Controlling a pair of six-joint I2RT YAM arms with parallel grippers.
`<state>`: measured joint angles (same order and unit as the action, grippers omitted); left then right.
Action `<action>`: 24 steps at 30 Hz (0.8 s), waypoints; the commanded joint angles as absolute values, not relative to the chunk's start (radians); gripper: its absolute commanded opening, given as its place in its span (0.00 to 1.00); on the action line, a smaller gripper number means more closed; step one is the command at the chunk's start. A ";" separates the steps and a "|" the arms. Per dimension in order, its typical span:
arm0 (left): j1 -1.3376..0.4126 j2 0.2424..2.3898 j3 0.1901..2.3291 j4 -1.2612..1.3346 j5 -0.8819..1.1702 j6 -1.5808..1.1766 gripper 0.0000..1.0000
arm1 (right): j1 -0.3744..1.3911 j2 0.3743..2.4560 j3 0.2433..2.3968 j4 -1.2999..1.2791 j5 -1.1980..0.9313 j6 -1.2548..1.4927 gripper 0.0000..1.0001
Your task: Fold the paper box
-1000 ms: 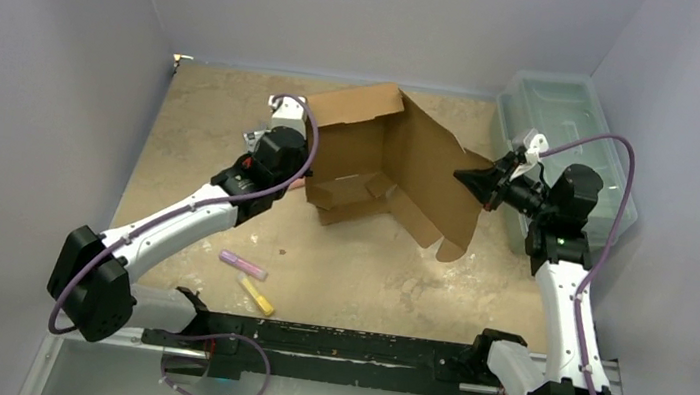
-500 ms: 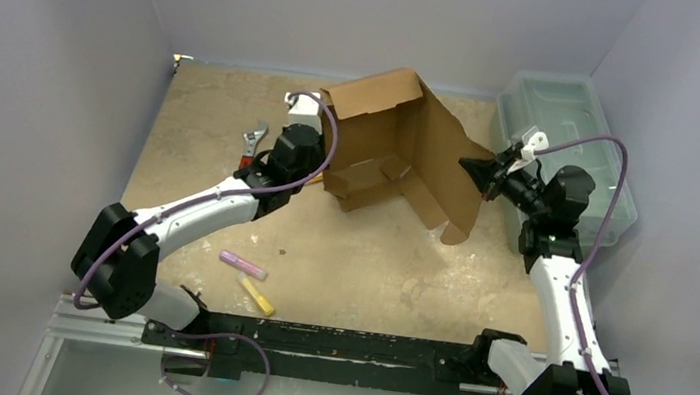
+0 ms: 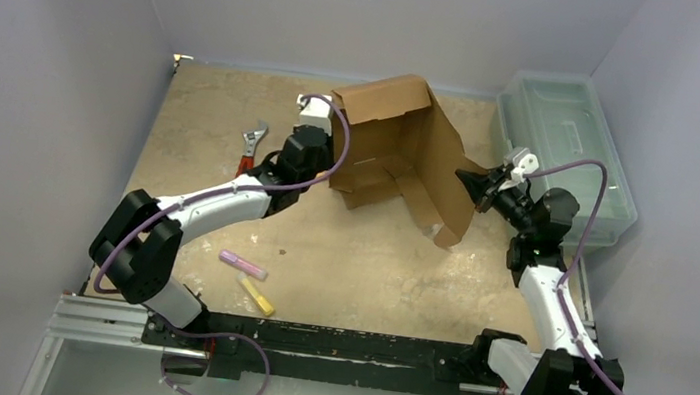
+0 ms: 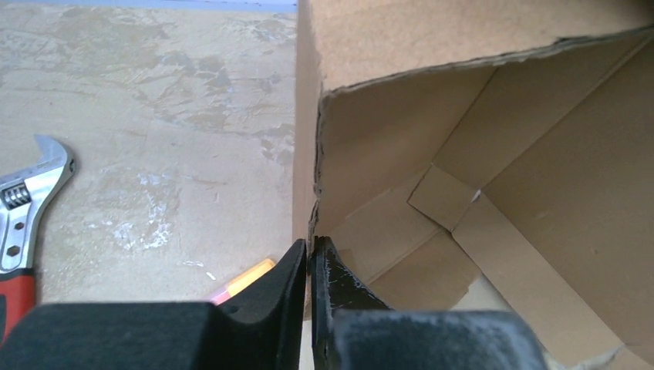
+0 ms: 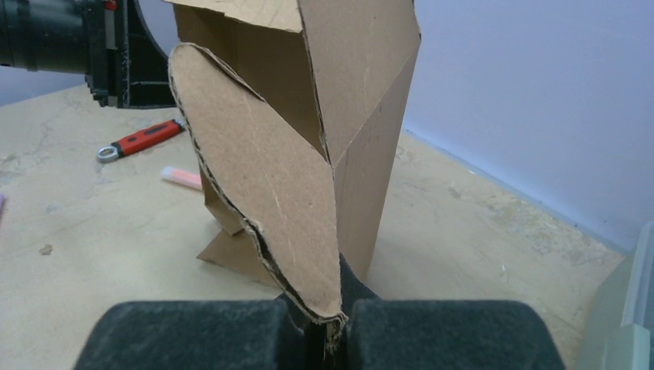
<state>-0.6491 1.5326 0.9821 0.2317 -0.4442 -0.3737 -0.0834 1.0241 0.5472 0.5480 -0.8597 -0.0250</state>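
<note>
The paper box (image 3: 402, 149) is brown cardboard, half raised, with its walls and flaps standing up off the table. My left gripper (image 3: 330, 167) is shut on the side edge of its left wall. In the left wrist view the fingertips (image 4: 310, 247) pinch that thin wall edge, and the box's (image 4: 463, 116) inside lies open to the right. My right gripper (image 3: 466, 182) is shut on the rounded flap at the box's right side. The right wrist view shows this flap (image 5: 262, 177) wedged between the gripper's (image 5: 333, 324) pads.
A translucent green bin (image 3: 565, 133) stands at the back right, close to the right arm. A red-handled wrench (image 3: 252, 140) lies left of the left wrist. A pink marker (image 3: 243, 265) and a yellow marker (image 3: 256, 296) lie near the front. Another marker (image 4: 243, 281) lies by the left fingers.
The left arm has swung right and farther back, carrying the box's left wall with it. The box now stands narrower and more upright. The right gripper has dropped slightly, still on its flap.
</note>
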 commanded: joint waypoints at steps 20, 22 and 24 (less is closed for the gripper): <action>-0.531 1.503 0.985 0.320 0.078 -0.605 0.40 | -0.084 1.072 0.534 0.573 -0.760 -0.074 0.00; -0.523 1.486 0.973 0.301 0.101 -0.603 0.42 | -0.084 1.075 0.536 0.570 -0.752 -0.074 0.00; -0.512 1.467 0.954 0.294 0.124 -0.602 0.45 | -0.085 1.076 0.537 0.568 -0.742 -0.074 0.00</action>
<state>-0.5335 1.5307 0.9821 0.2699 0.0223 -0.5705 -0.0853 1.0698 0.5320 0.5735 -0.7712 -0.0547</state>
